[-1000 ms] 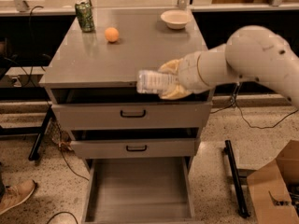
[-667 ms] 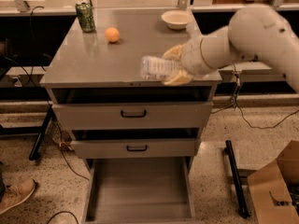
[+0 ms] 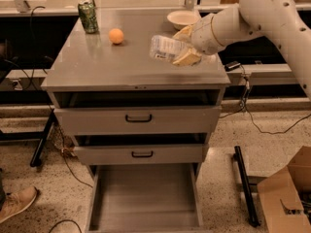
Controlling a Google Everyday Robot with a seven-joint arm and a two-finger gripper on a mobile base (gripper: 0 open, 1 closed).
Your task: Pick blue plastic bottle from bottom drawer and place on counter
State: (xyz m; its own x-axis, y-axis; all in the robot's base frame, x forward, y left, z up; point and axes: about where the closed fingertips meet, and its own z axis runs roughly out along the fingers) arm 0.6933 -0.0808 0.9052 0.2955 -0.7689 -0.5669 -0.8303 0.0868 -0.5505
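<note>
In the camera view, the blue plastic bottle [image 3: 163, 47] is being held on its side over the right part of the counter [image 3: 112, 64], and it appears to be clear of the surface. The gripper [image 3: 183, 46] is being kept clamped on the bottle's right end, with one finger above and one below, so most of the ribbed body is being left jutting out to the left. This sideways hold is probably being dictated by a grasp taken while the bottle lay flat. The bottom drawer [image 3: 146, 193] is being left pulled out, with no bottle in it. The bottle is being positioned over bare counter, near the bowl [image 3: 182, 18] but apart from the orange ball [image 3: 116, 36] and the soda can [image 3: 88, 17], presumably so that room is being kept for setting it down. The arm [image 3: 262, 13] is being extended in from the upper right, its forearm sloping down and leftward.
</note>
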